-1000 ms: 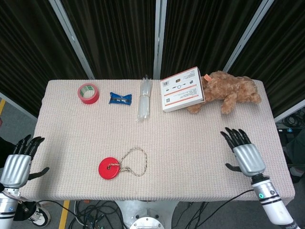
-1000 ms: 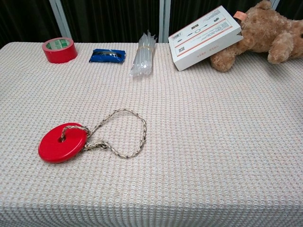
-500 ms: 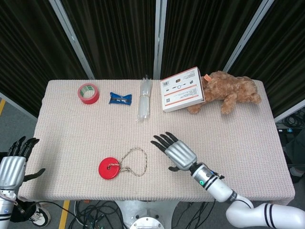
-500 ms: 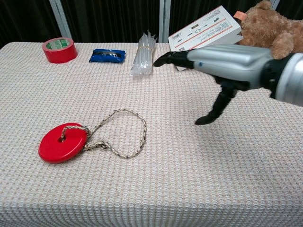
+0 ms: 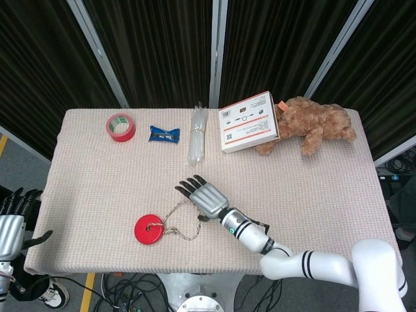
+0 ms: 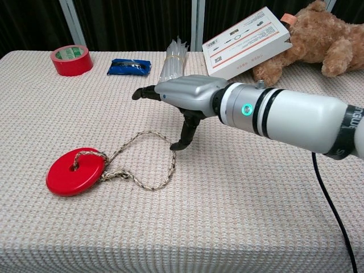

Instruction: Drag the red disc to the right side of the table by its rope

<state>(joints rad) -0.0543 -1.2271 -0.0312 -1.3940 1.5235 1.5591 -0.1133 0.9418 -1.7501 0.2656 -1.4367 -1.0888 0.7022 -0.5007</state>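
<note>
Since half a second ago the right hand has swept further left across the table and now hovers flat over the far end of the rope loop, fingers spread wide, thumb pointing down beside the loop, holding nothing. Red disc sits unmoved near the front-left, rope still slack. Bare cloth stretches to the right edge. Left hand has dropped back off the table's left edge, fingers apart.
</note>
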